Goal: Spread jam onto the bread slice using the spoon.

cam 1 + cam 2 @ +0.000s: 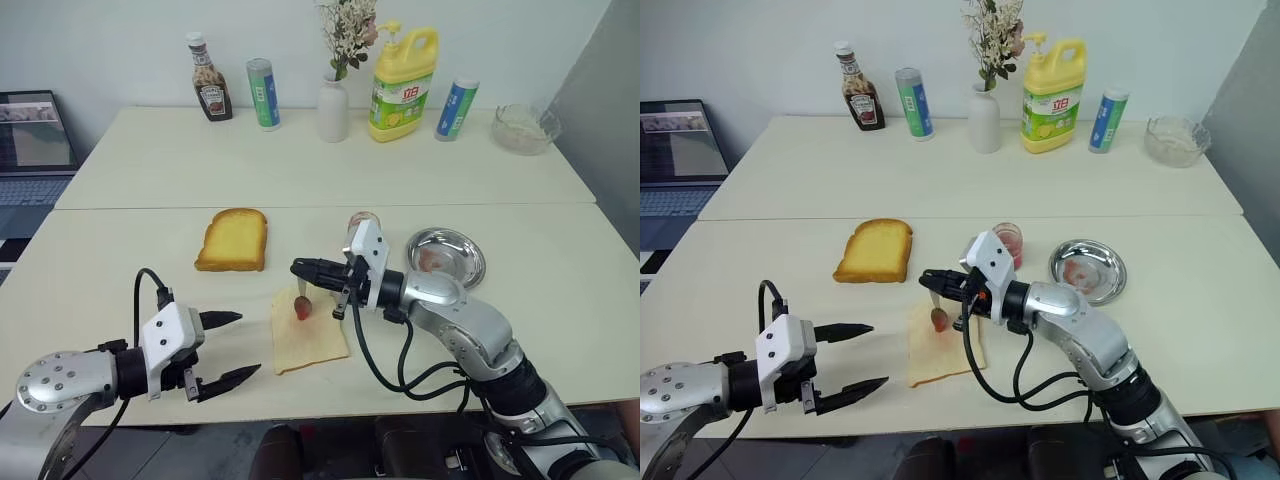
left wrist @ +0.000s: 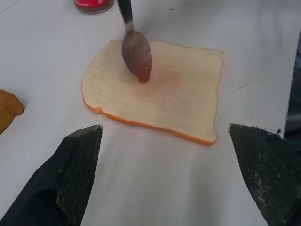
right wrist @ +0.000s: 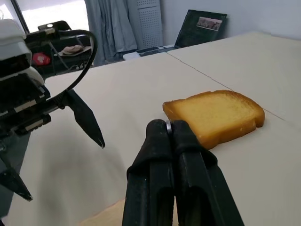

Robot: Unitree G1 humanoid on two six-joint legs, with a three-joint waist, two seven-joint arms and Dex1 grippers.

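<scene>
While the right end effector [image 1: 300, 268] pinches the spoon [image 1: 302, 300], its jam-tipped bowl touches the bread slice [image 1: 308, 335] (flat on the desk [image 1: 150, 160]); the left end effector [image 1: 235, 345] gapes wide beside it.

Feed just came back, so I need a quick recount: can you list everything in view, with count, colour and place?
bread slice: 1, pale tan, near table edge, reddish smear
spoon: 1, silver, jam-tipped, on the bread slice
jam jar: 1, red, behind right pincer
thick toast: 1, golden, left of centre
steel dish: 1, silver, right
sauce bottle: 1, brown, far left
tubes: 2, green-blue, far row
vase: 1, white, flowers
detergent jug: 1, yellow
glass bowl: 1, clear, far right
laptop: 1, left
left pincer: open
right pincer: shut on spoon
</scene>
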